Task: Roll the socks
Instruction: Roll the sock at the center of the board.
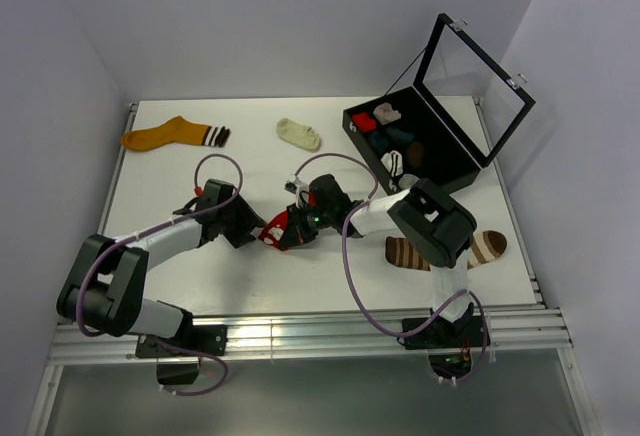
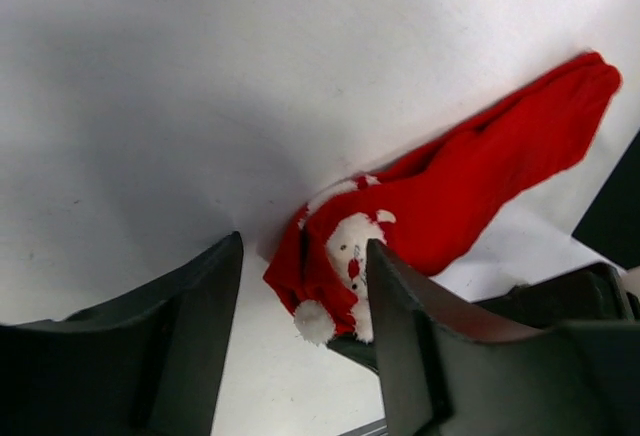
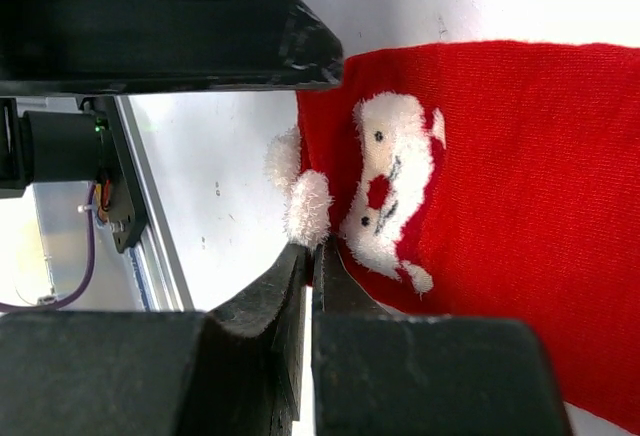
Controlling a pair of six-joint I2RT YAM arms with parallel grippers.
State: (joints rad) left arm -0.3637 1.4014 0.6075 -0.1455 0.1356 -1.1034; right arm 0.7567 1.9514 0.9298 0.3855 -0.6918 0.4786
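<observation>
A red sock [image 1: 277, 227] with a white Santa face and pompom lies on the white table between my two grippers. In the left wrist view the red sock [image 2: 470, 181] stretches up to the right, and my left gripper [image 2: 305, 248] stands open astride its cuff end without gripping it. My right gripper [image 3: 313, 252] is shut, its tips pinching the cuff edge at the pompom [image 3: 308, 206]. A dark brown striped sock [image 1: 487, 247] lies partly hidden under my right arm. Farther back on the table lies a short cream sock [image 1: 298, 133].
An orange sock [image 1: 165, 136] with a striped cuff lies at the back left. An open black box [image 1: 455, 161] holding several rolled socks stands at the back right, its lid upright. The table's metal front rail [image 1: 300, 334] runs along the near edge.
</observation>
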